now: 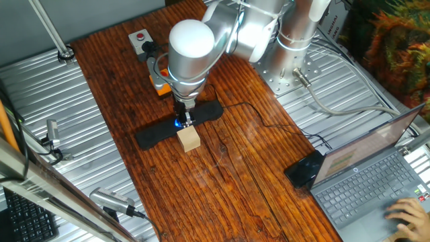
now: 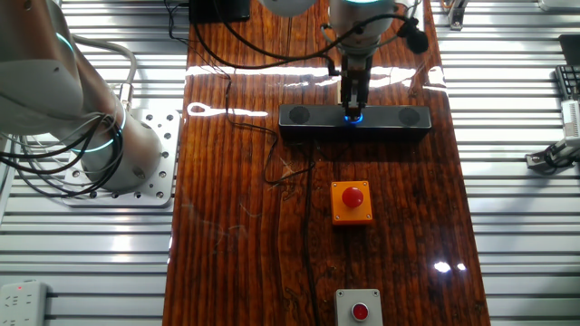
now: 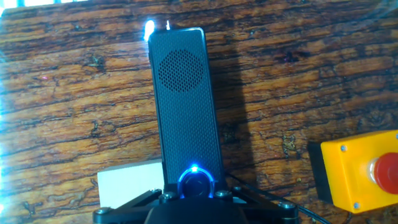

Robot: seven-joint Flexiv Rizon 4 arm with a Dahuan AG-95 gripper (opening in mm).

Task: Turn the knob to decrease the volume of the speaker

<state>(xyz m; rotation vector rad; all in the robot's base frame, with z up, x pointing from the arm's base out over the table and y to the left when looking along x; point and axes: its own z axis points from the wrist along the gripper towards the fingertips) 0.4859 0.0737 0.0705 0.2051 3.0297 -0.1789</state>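
Note:
The speaker [image 1: 153, 136] is a long black bar lying across the wooden table; it also shows in the other fixed view [image 2: 304, 118] and the hand view [image 3: 183, 93]. The knob [image 2: 352, 117] glows blue at its middle, and shows in the hand view [image 3: 196, 184] and in both fixed views [image 1: 179, 123]. My gripper [image 2: 352, 105] points straight down on the knob, its fingers close together on either side of it. In the hand view the gripper [image 3: 196, 194] sits right over the knob and the fingertips are hidden.
A tan wooden block [image 1: 189, 138] lies against the speaker's near side. An orange-housed red button [image 2: 352, 201] and a grey box with a red button [image 2: 360, 308] stand on the table. A thin black cable [image 2: 272, 154] runs off the speaker. A laptop [image 1: 369, 181] sits at the right.

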